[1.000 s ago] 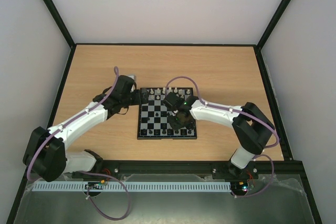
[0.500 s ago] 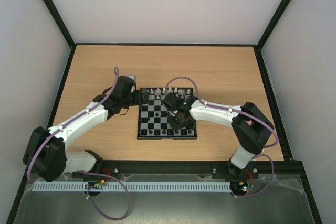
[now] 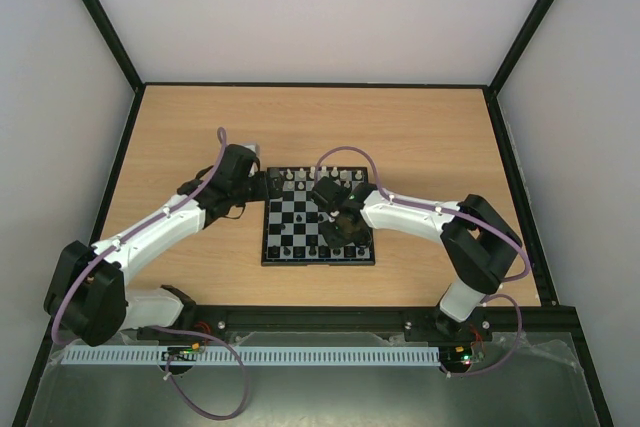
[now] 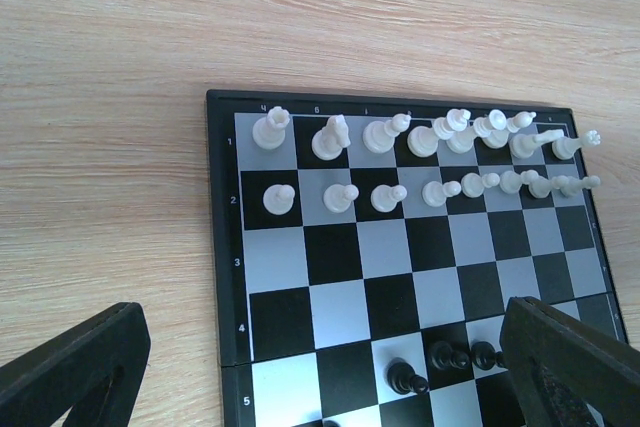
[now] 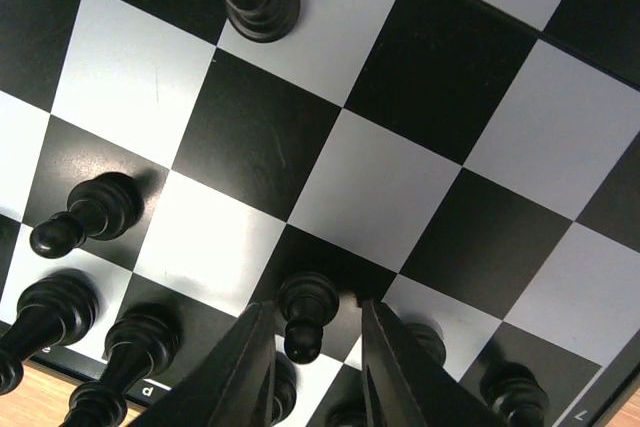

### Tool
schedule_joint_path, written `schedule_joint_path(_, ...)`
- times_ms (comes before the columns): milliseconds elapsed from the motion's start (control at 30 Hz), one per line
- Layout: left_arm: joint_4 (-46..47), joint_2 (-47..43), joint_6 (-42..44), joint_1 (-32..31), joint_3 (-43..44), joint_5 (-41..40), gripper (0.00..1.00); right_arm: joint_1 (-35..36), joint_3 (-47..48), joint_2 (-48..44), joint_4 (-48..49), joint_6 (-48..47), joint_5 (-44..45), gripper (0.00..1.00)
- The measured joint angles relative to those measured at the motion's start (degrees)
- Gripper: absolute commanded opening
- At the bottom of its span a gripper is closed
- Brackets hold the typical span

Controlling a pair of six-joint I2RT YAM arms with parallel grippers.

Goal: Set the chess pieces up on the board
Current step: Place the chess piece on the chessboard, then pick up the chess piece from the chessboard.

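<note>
Right hand (image 5: 315,305) straddles small glossy black pawn (image 5: 305,319), 6 o'clock in wrist view; grip unclear. Left hand (image 4: 322,315) released.

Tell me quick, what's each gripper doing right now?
Left gripper: open, holding nothing.
Right gripper: closely straddling a black pawn standing on the board; whether it grips cannot be told.

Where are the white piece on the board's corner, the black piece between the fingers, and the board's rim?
White corner piece (image 4: 271,130), left wrist view, on its body.
Black piece (image 5: 305,307), right wrist view, on its body.
Board (image 4: 228,247), left wrist view, on its black left rim.
</note>
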Motion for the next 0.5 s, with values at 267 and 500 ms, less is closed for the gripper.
schedule_joint_path(267,0.0,0.0,0.0,0.0,-0.2,0.0,0.99,0.0,3.7,-0.7,-2.0,0.2,1.7,0.45)
schedule_joint_path(500,0.0,0.0,0.0,0.0,-0.2,-0.1,1.00,0.0,10.5,0.9,-2.2,-0.9,3.0,0.45)
